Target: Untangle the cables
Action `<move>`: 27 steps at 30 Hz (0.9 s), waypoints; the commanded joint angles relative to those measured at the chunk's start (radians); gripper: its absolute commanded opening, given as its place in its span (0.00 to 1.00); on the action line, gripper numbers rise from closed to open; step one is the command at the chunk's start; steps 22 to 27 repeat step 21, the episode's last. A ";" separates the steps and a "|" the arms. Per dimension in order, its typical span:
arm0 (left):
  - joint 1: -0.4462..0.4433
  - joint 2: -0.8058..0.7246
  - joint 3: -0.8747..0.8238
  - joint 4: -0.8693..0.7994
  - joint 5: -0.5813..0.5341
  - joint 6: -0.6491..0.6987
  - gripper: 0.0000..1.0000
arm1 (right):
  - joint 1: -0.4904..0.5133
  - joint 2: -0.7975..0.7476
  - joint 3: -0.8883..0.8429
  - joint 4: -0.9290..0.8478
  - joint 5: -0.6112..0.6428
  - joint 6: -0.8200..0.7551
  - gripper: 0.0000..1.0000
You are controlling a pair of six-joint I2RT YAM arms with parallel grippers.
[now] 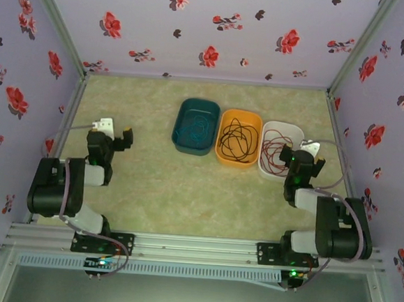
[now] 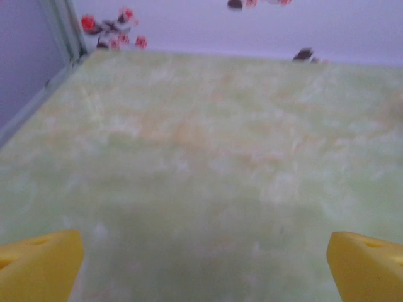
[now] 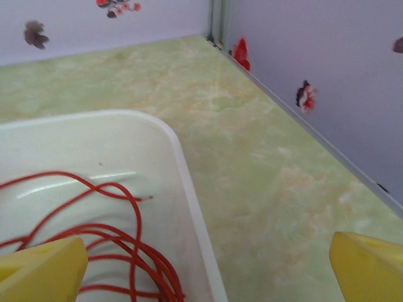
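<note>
Three cables, one to a bin: a red cable coiled in the white bin, a black cable looped in the orange bin, and what I take for a blue-teal cable in the teal bin, hard to make out against it. All look thin, light and limp. They'd sag and snag, so I'd pinch one strand near a free end. My two grippers gape wide and hold nothing: right gripper above the white bin's edge, left gripper over bare table.

Three each: teal tray, orange tray, white tray; teal cable, black cable, red cable.
</note>
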 commanded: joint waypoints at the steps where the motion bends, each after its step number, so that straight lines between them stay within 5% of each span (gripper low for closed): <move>1: 0.008 0.001 0.007 -0.064 0.026 0.025 1.00 | -0.008 0.101 -0.009 0.192 -0.102 0.020 0.99; 5: 0.008 0.002 0.009 -0.067 0.023 0.025 1.00 | -0.011 0.195 0.020 0.244 -0.094 0.026 0.99; 7: 0.007 0.001 0.008 -0.068 0.023 0.024 1.00 | -0.012 0.168 0.061 0.116 -0.090 0.037 0.99; 27: -0.004 0.000 0.009 -0.067 0.027 0.062 1.00 | -0.012 0.180 0.058 0.139 -0.098 0.026 0.99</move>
